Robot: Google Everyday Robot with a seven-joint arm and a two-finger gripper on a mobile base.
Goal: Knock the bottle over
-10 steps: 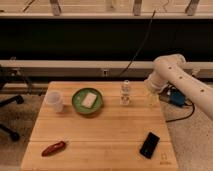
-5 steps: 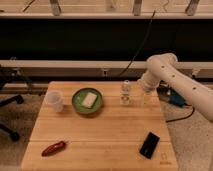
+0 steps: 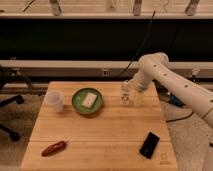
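The small clear bottle stands upright near the back right of the wooden table. My gripper hangs at the end of the white arm just to the right of the bottle, very close to it or touching it. The translucent white cup stands at the left of the table.
A green bowl holding a pale sponge sits left of the bottle. A red chili pepper lies at the front left. A black phone lies at the front right. A black wall and a rail run behind the table.
My arm has swung left toward the bottle, bringing the gripper from clear of it to right beside it. The bottle still stands.
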